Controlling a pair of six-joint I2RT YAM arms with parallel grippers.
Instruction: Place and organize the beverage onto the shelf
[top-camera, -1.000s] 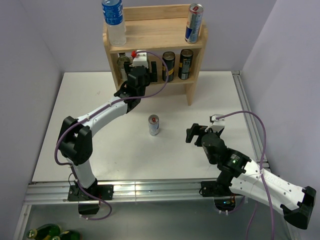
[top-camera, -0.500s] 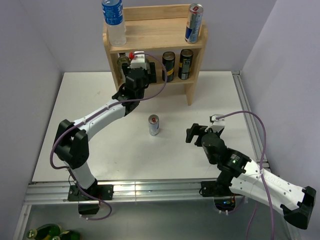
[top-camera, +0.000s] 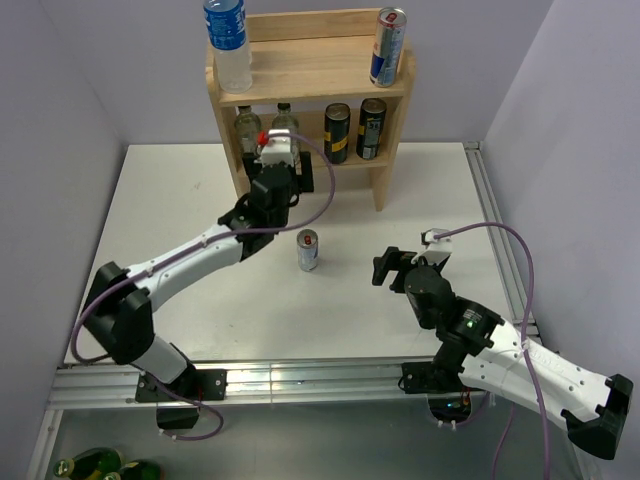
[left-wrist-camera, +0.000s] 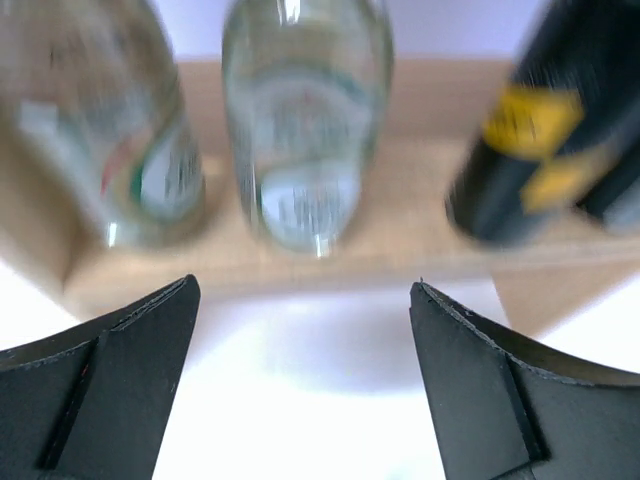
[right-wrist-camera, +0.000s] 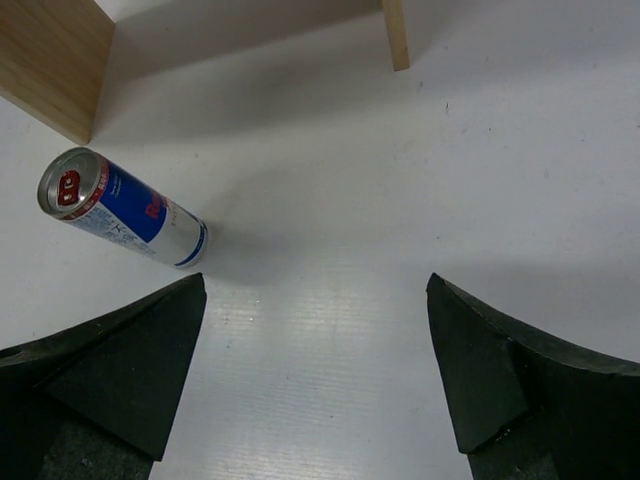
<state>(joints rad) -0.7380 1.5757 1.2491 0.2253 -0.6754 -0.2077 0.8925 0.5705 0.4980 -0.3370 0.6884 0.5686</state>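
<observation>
The light wooden shelf (top-camera: 385, 88) stands at the table's far edge. On its top are a water bottle (top-camera: 228, 45) and a Red Bull can (top-camera: 388, 47). On its lower tier stand two glass bottles (top-camera: 247, 128) (top-camera: 285, 118) and two black cans (top-camera: 337, 132) (top-camera: 371, 128). My left gripper (top-camera: 284, 163) is open and empty just in front of the lower tier, facing the clear bottle (left-wrist-camera: 305, 120); its midpoint (left-wrist-camera: 305, 290) is over the table. Another Red Bull can (top-camera: 308, 250) stands upright mid-table. My right gripper (top-camera: 392, 268) is open and empty to the can's right; the can (right-wrist-camera: 125, 208) shows up-left of its jaws (right-wrist-camera: 315, 285).
The lower shelf board (left-wrist-camera: 300, 262) runs across the left wrist view with a green-labelled bottle (left-wrist-camera: 110, 130) left and a black can (left-wrist-camera: 540, 130) right. The shelf's side panel (right-wrist-camera: 50, 50) and right leg (right-wrist-camera: 397, 35) show in the right wrist view. Walls enclose the table.
My left gripper has drawn back out of the lower tier toward the near side, leaving the clear glass bottle standing there. The right arm has not moved.
</observation>
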